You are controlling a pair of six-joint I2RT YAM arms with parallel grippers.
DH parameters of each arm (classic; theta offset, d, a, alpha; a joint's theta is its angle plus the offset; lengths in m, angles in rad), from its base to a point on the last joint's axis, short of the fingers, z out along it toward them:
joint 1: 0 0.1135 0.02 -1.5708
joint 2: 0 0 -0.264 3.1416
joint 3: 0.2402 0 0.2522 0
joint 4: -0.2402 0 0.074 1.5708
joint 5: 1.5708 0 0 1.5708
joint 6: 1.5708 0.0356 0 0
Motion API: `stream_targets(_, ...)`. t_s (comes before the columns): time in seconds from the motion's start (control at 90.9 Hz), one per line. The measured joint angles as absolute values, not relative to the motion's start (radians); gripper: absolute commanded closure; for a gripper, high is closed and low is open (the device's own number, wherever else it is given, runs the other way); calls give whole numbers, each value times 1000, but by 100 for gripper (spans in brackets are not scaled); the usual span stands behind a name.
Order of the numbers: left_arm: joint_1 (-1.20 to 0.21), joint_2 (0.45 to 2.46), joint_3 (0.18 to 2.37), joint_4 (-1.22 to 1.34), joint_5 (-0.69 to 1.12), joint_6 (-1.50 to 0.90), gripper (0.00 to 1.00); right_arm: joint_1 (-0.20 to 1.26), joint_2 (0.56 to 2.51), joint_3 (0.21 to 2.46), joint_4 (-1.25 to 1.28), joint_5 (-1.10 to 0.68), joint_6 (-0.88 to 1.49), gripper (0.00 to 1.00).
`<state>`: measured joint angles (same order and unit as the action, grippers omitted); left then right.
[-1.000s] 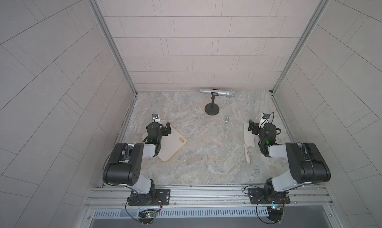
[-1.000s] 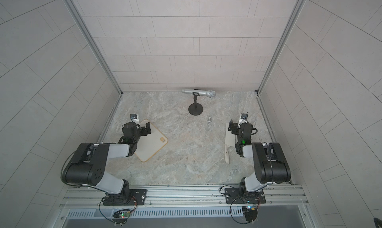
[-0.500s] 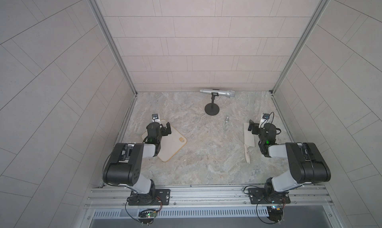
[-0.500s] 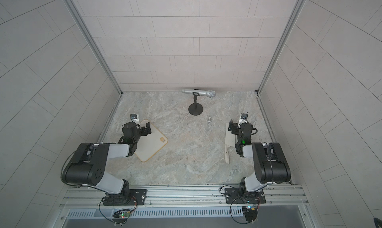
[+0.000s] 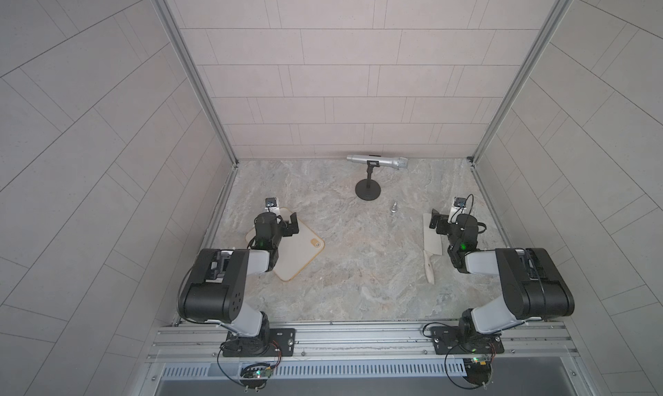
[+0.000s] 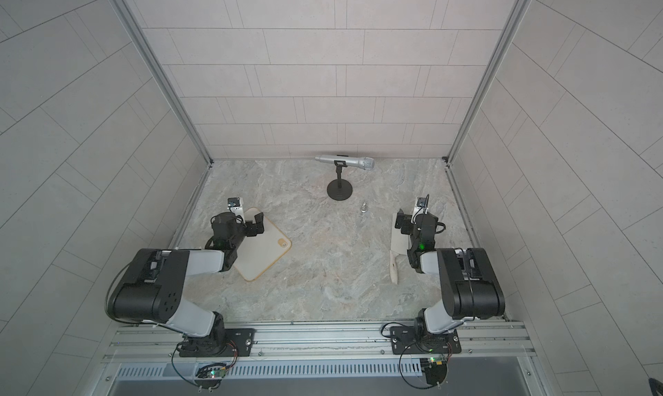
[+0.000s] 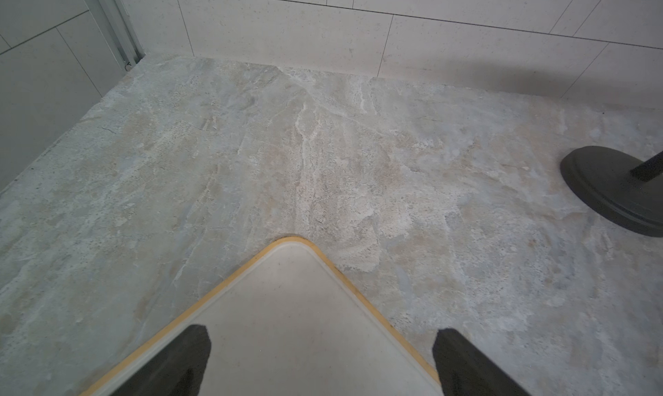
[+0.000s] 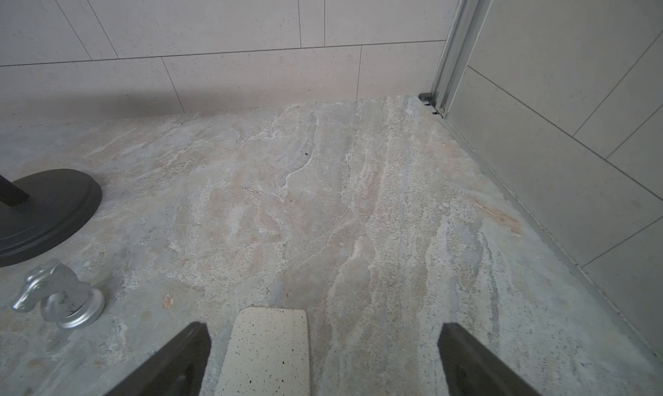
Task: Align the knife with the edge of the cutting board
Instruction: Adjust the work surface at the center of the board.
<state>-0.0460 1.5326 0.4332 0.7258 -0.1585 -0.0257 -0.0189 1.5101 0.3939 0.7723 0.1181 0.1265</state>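
The knife lies flat near the counter's right edge, about midway between the near and far edges. Its long axis runs almost straight from near to far. The beige handle points to the near edge and the broad pale blade to the far edge. It is well apart from the cutting board, which lies near the left edge. The board is turned like a diamond, so its edges run diagonally to the knife's axis.

The right fingers are spread wide, one on each side of the blade's far end, grasping nothing. The left fingers are likewise spread and empty, above the board just behind its far corner.

In both top views the right arm covers part of the blade's right side, and the left arm covers much of the board's left half. The right wrist view shows only the blade's speckled end, the rest cut off. Whether either pair of fingers touches what lies beneath cannot be told.

A silver microphone on a black stand is near the far edge. A small silver figure like a horse's head sits between it and the knife.
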Motion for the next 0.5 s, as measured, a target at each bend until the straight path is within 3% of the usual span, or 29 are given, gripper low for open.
stream_targets(0.22, -46, 1467, 448, 649, -172, -28, 0, -12, 1409, 413, 662, 147, 128, 0)
stream_targets(0.495, -60, 1327, 677, 258, -303, -143, 0, -12, 1143, 540, 321, 210, 297, 0)
